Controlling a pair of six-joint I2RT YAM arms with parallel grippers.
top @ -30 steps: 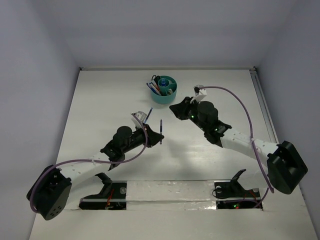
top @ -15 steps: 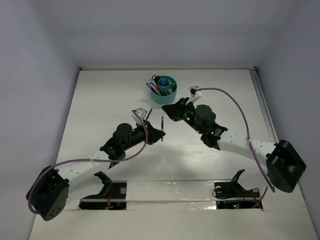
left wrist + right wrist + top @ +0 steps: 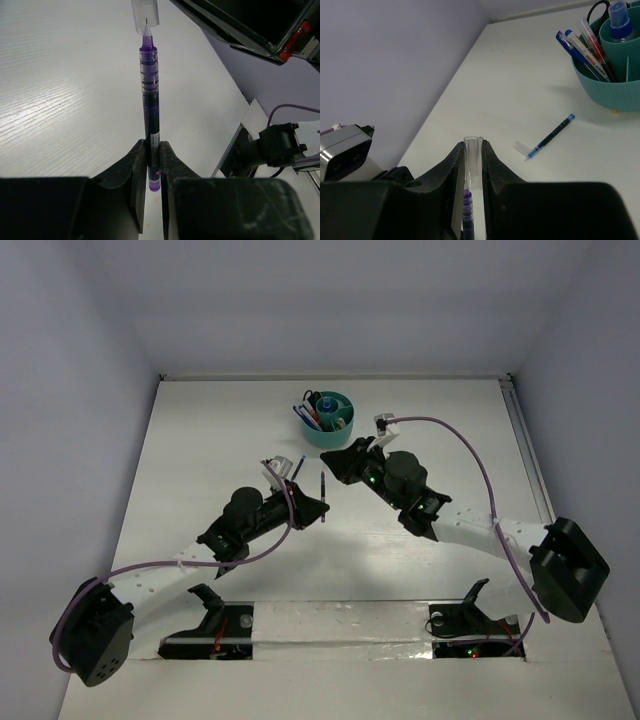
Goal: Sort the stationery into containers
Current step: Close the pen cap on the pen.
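Both arms meet over the middle of the table (image 3: 200, 440), working on one purple pen (image 3: 149, 100). The left gripper (image 3: 152, 150) is clenched on the pen's lower barrel, and the pen points straight away from the wrist. The right gripper (image 3: 471, 145) comes in from the other end, fingers pinched on one clear cap (image 3: 471, 160). From the left wrist you can see the pen's needle tip just inside the mouth of that cap, with the rest of the barrel bare. So that is one pen and one cap, each in its own grip, lined up end to end.

Beyond them on the table lies one blue pen (image 3: 551, 136), flat and at a slant. A second, loose cap (image 3: 520, 146) sits just beside its tip.

At the far side stands the one teal cup (image 3: 600, 87). Three pens (image 3: 582, 52) lean together in its near compartment: two with blue ends and one with red. A pair of black scissor handles (image 3: 598, 8) pokes up behind them. One blue-topped bottle (image 3: 619, 14) stands in the centre section.
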